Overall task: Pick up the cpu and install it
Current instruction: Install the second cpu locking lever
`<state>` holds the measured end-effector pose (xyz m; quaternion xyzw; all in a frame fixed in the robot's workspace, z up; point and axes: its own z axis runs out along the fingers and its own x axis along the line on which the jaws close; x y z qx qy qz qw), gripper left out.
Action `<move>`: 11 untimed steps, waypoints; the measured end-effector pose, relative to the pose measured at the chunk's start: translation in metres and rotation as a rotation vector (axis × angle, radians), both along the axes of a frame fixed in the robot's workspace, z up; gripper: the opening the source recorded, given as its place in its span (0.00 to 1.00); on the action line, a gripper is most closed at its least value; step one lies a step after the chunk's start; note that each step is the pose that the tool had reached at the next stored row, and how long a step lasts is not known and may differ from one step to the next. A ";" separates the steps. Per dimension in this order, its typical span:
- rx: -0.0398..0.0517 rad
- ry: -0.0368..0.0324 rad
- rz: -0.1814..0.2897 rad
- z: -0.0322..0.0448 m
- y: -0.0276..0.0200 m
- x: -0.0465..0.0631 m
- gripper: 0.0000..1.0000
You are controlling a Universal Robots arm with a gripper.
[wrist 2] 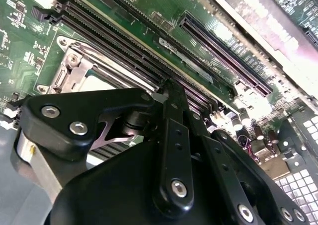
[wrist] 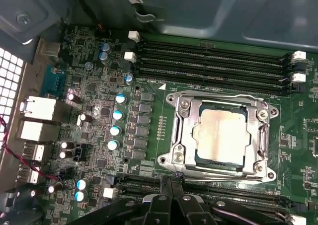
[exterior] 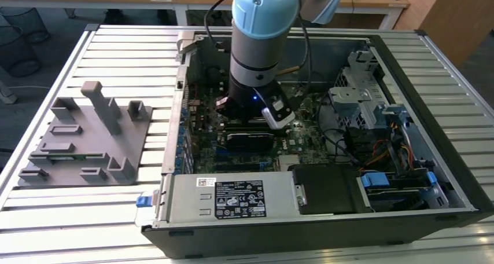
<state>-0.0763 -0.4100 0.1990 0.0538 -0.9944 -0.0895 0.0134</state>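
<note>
Already the cpu (wrist: 222,135) lies flat inside the metal-framed socket (wrist: 180,135) on the motherboard (wrist: 94,111), its pale silver top facing up in the first wrist view, with the frame's rails around all four of its sides. In the second wrist view a corner of the same socket and a sliver of the chip's pale top (wrist 2: 97,83) peek out just past the black linkage of the gripper (wrist 2: 171,93). In both wrist views the gripper's fingers are drawn together into one narrow tip with nothing between them; that tip sits over the dark memory slots (wrist: 208,61) beside the socket, and whether it touches the board I cannot tell. Long empty slots run on both sides of the socket, those on the far side with white latches at their ends. Small blue-topped capacitors (wrist: 115,130) stand in a column beside the socket, with silver port housings (wrist: 37,108) near the board's edge.

In the exterior view the arm (exterior: 258,44) reaches straight down into the open computer case (exterior: 455,183), which lies on a slatted metal table (exterior: 77,217). A grey parts fixture (exterior: 85,139) sits on the table at the exterior view's left, well apart from the case
</note>
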 end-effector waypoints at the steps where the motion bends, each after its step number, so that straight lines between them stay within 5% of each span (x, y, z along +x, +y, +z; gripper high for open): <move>1: 0.0032 -0.0001 0.000 -0.0003 0.0000 0.000 0.11; 11: 0.0205 -0.0001 0.000 -0.0033 0.0000 -0.005 0.11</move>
